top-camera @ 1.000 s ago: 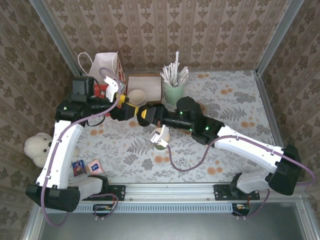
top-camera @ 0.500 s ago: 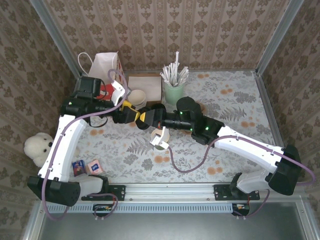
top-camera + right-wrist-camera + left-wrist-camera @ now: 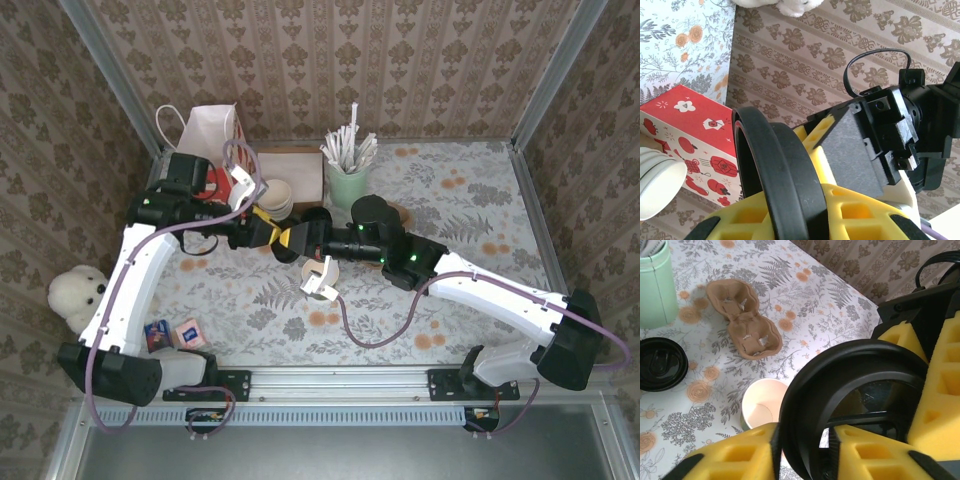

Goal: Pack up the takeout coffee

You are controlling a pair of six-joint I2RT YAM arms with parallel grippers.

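Takeout coffee (image 3: 661, 365) — left edge of the left wrist view, just below the mint cup (image 3: 652, 285), standing upright, its long axis vertical; only the round black top shows, the cup body hidden. Overhead it sits just right of the meeting jaws — nearer the right gripper (image 3: 296, 236). That one clamps a loose black lid, and the left gripper (image 3: 265, 225) is closing on it.

Seen from the left wrist, the black lid's (image 3: 855, 362) lower rim ran off the bottom edge. Whether the left gripper's (image 3: 805, 460) jaws actually pressed it could not be told. The mint cup (image 3: 652, 287) was cut off at upper left. From overhead, the grippers (image 3: 290, 236) hid most of the lid. From the right wrist, the stacked cups (image 3: 655, 187) and red box (image 3: 685, 135) ran off the left edge.
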